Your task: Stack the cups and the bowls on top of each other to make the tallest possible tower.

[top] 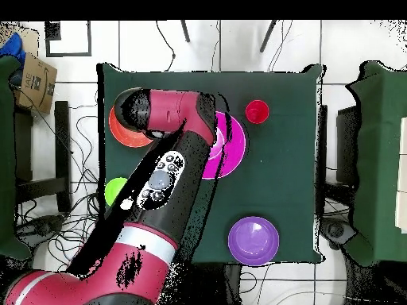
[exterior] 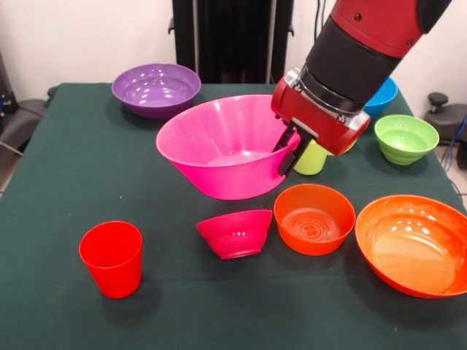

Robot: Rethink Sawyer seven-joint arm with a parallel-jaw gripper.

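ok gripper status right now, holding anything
gripper: shut on the rim of the large pink bowl, one finger inside the wall and one outside; the bowl looks tilted.

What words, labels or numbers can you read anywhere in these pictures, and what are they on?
Cardboard box beside the table, overhead view: dark print on its side, too small to read.
Cups, bowls, green tablecloth and the robot arm: no readable text or numbers.
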